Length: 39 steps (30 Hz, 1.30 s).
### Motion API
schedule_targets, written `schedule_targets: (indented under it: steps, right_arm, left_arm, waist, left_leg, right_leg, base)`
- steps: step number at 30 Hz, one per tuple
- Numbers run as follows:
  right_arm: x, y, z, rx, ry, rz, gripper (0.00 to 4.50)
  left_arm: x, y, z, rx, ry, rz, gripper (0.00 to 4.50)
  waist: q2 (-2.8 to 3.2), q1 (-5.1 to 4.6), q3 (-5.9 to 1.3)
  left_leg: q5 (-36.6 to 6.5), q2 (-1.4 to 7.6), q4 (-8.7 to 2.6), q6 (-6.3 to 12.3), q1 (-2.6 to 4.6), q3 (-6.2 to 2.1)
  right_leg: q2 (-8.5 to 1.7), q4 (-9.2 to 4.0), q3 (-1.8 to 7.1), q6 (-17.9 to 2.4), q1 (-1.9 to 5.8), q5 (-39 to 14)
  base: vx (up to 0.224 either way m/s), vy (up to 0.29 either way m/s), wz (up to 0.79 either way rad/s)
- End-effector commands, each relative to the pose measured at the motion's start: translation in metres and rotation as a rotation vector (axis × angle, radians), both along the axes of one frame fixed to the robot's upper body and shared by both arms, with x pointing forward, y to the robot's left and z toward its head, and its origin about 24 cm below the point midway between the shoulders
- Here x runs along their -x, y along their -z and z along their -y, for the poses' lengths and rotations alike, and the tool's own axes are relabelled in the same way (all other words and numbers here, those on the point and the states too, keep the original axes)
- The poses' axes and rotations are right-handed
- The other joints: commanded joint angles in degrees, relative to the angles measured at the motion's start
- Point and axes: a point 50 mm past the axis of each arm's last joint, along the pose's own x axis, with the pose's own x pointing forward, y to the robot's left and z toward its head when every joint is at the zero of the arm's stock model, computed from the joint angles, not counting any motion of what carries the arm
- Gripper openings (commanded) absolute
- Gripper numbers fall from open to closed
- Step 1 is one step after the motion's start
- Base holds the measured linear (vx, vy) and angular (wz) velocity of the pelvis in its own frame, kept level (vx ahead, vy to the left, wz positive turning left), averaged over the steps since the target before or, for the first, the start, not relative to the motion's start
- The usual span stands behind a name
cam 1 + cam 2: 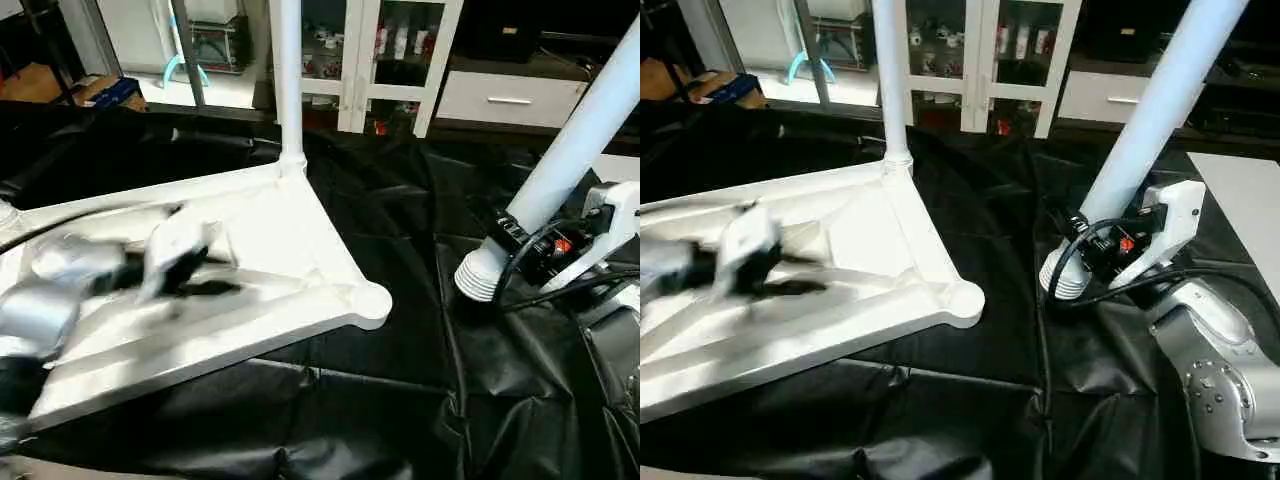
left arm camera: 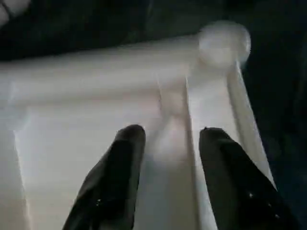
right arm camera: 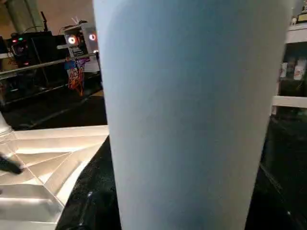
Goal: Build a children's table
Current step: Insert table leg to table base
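Observation:
The children's table top (image 1: 290, 235) lies upside down on the black cloth, ribs facing up. One white leg (image 1: 288, 70) stands upright in its far corner socket. The near corner socket (image 1: 370, 300) holds nothing. My left gripper (image 2: 168, 139) hovers over the ribbed underside, blurred in the head views; its black fingers (image 2: 127, 143) stand apart with nothing between them. To the right of the top, my right gripper (image 1: 1105, 245) is shut on a second leg (image 1: 585, 125). This leg leans up to the right, and its ribbed end (image 1: 478, 275) hangs just above the cloth.
Crumpled black cloth (image 1: 400, 400) covers the work surface. A white glass-door cabinet (image 1: 390, 60) stands at the back. A white flat board (image 1: 1240, 190) lies at the far right. Black cables (image 1: 1090, 290) loop around my right wrist.

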Motion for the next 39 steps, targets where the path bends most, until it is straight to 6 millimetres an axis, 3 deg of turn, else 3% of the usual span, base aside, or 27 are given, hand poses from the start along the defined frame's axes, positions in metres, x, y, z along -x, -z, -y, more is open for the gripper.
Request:
schedule_targets:
  steps: [1, 2, 4, 6, 10, 12, 13, 16, 17, 26, 33, 34, 39]
  right_arm:
    - [-0.006, -0.006, -0.001, 0.008, 0.010, 0.019, 1.84]
    - [-0.007, -0.006, -0.001, 0.008, 0.011, 0.020, 1.84]
    - [-0.008, -0.008, -0.009, 0.031, -0.030, 0.022, 1.84]
    - [-0.008, -0.008, -0.012, 0.044, -0.042, 0.021, 1.84]
    - [-0.005, -0.008, -0.017, 0.080, -0.068, 0.024, 1.84]
    - [-0.003, -0.009, -0.017, 0.088, -0.074, 0.025, 1.84]
    - [-0.002, -0.009, -0.018, 0.098, -0.076, 0.025, 1.84]
    - [-0.001, -0.008, -0.018, 0.105, -0.079, 0.024, 1.84]
    - [-0.001, -0.008, -0.019, 0.107, -0.079, 0.024, 1.84]
    - [0.003, -0.006, -0.018, 0.119, -0.072, 0.021, 1.84]
    - [0.003, -0.004, -0.019, 0.117, -0.069, 0.022, 1.84]
    - [0.002, -0.004, -0.019, 0.117, -0.070, 0.022, 1.84]
    - [0.002, -0.004, -0.021, 0.117, -0.068, 0.023, 1.84]
  left_arm:
    - [0.009, 0.014, 0.047, 0.087, 0.065, -0.050, 2.35]
    - [0.010, 0.017, 0.055, 0.097, 0.070, -0.055, 2.40]
    - [0.017, 0.039, 0.080, 0.072, 0.122, -0.116, 2.38]
    - [0.017, 0.045, 0.084, 0.052, 0.120, -0.128, 2.59]
    - [0.015, 0.056, 0.088, -0.010, 0.103, -0.136, 2.84]
    - [0.015, 0.059, 0.088, -0.046, 0.094, -0.124, 3.08]
    - [0.013, 0.063, 0.085, -0.106, 0.055, -0.098, 3.14]
    - [0.010, 0.066, 0.078, -0.155, 0.018, -0.097, 3.28]
    - [0.010, 0.066, 0.077, -0.161, 0.009, -0.100, 3.41]
    - [0.021, 0.070, 0.049, -0.204, -0.002, -0.230, 3.41]
    - [0.023, 0.070, 0.037, -0.212, -0.044, -0.257, 2.94]
    - [0.023, 0.072, 0.037, -0.221, -0.048, -0.262, 2.69]
    - [0.024, 0.074, 0.046, -0.192, -0.069, -0.292, 2.25]
  waist:
    - [-0.14, 0.53, -3.22]
    - [-0.39, 0.50, -3.26]
    - [-0.17, 0.30, -3.37]
    - [-0.35, -0.13, -3.36]
    - [0.03, -0.30, -3.32]
    - [0.06, -0.26, -3.26]
    - [0.43, -0.21, -3.26]
    - [0.32, -0.17, -3.28]
    - [0.53, -0.15, -3.31]
    - [0.99, -0.29, -3.17]
    - [1.21, -0.24, -3.14]
    - [1.21, -0.22, -3.17]
    - [1.28, -0.13, -3.18]
  left_leg:
    - [-5.17, 4.48, -4.50, 1.64, 1.51, -1.30]
    - [-4.56, 4.54, -4.51, 2.18, 1.45, -1.16]
    - [-2.19, 4.23, -4.35, 3.69, 0.73, -1.31]
    - [-3.47, 4.23, -4.36, 3.93, 1.02, -1.30]
    - [-5.04, 4.40, -4.45, 3.32, 1.30, -1.33]
    - [-5.18, 4.53, -4.56, 3.13, 1.30, -1.43]
    - [-5.12, 4.51, -4.56, 3.04, 1.29, -1.48]
    - [-4.97, 4.50, -4.52, 3.12, 1.30, -1.46]
    - [-4.80, 4.46, -4.52, 3.12, 1.32, -1.47]
    - [-6.51, 4.40, -4.72, 2.62, 1.34, -1.48]
    - [-6.66, 4.37, -4.81, 2.37, 1.47, -1.44]
    - [-6.53, 4.35, -4.77, 2.40, 1.46, -1.43]
    - [-5.90, 4.32, -4.71, 2.60, 1.38, -1.38]
  right_leg:
    - [-4.04, -3.18, 1.64, -18.89, 2.25, 4.75]
    - [-4.00, -3.23, 1.72, -18.69, 2.34, 4.98]
    - [-3.70, -3.01, 1.61, -17.10, 2.69, 6.55]
    - [-3.49, -3.38, 1.57, -16.36, 2.50, 4.99]
    - [-3.41, -3.66, 1.61, -16.00, 2.33, 3.03]
    - [-3.39, -3.60, 1.60, -15.92, 2.34, 3.54]
    - [-3.45, -3.53, 1.59, -16.00, 2.31, 3.79]
    - [-3.44, -3.52, 1.60, -16.07, 2.36, 5.23]
    - [-3.38, -3.45, 1.56, -16.20, 2.31, 5.57]
    - [-3.42, -3.56, 1.46, -16.90, 2.19, 2.90]
    - [-3.36, -3.66, 1.50, -16.56, 2.01, 1.89]
    - [-3.36, -3.64, 1.51, -16.56, 2.01, 2.12]
    - [-3.43, -3.60, 1.52, -16.80, 2.08, 3.39]
  base:
    - [0.000, 0.000, 0.00]
    - [0.000, 0.000, 0.00]
    - [0.000, 0.000, 0.00]
    - [0.000, 0.000, 0.00]
    - [0.000, 0.000, 0.00]
    - [0.000, 0.000, 0.00]
    - [0.000, 0.000, 0.00]
    - [0.000, 0.000, 0.00]
    - [0.000, 0.000, 0.00]
    - [0.000, 0.000, 0.00]
    - [0.000, 0.000, 0.00]
    - [0.000, 0.000, 0.00]
    - [0.000, 0.000, 0.00]
